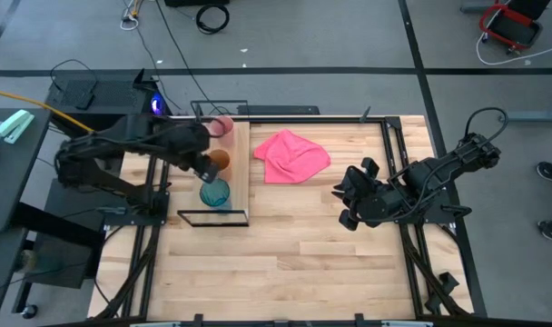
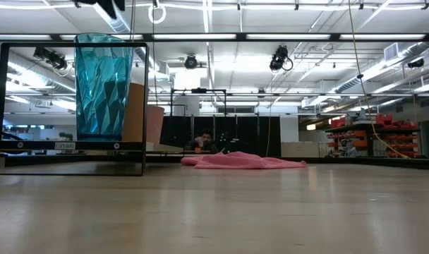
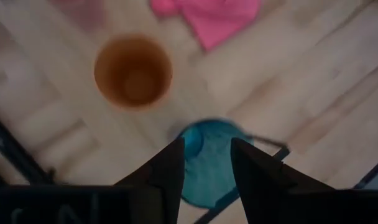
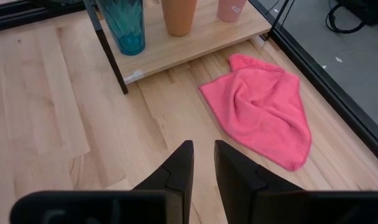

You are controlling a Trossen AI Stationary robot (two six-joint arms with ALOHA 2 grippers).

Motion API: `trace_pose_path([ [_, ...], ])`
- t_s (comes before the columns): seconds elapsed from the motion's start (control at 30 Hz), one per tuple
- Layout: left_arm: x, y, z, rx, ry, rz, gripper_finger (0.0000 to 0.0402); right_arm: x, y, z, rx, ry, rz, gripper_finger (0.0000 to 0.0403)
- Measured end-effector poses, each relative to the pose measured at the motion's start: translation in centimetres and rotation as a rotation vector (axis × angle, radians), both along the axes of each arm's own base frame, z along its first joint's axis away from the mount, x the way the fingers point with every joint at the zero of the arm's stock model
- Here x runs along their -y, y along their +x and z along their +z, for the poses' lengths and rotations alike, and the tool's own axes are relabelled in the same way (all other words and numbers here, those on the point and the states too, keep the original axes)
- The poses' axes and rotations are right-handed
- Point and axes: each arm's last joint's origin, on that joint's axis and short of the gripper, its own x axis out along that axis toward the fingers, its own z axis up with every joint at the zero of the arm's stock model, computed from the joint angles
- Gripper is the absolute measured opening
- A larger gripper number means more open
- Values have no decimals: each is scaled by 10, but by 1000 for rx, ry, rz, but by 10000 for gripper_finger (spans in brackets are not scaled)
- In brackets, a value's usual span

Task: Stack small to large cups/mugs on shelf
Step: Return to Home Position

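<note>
Bright, even light falls from long ceiling lamps [image 2: 200, 37] high above both arms. They flare white in the low view and shine through the blue cup [image 2: 101, 85], leaving only faint, soft-edged shadows on the table [image 1: 303, 245]. Straight under the left gripper [image 3: 207, 142] that cup and the orange cup [image 3: 133, 71] just past it are out of focus with smeared rims, while ahead of the right gripper [image 4: 203, 144] the pink cloth [image 4: 263, 112] is crisp, with gentle shadows in its folds and a thin shadow under the shelf [image 4: 195, 43].

left fingers [image 3: 167, 174] parted, right fingers [image 4: 179, 171] narrowly parted
</note>
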Motion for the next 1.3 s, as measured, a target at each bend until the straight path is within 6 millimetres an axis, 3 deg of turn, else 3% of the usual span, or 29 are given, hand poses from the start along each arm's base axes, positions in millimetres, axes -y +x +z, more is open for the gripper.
trace_pose_path([
  [0.3,11,-14,42,130,231,-118,126,-2,0,-1,-1,106,-25,73],
  [0.6,27,-17,41,51,334,-389,137,-4,-1,-2,0,233,-75,73],
  [0.73,29,-17,40,28,351,-431,142,-4,-1,-2,-2,230,-71,73],
  [0.93,31,-26,51,140,400,-474,137,-7,6,3,99,315,-115,73],
  [1.13,43,-51,73,379,446,-526,135,-26,15,23,311,278,80,73],
  [1.3,47,-76,82,454,488,-528,142,-29,-8,42,408,246,142,73],
])
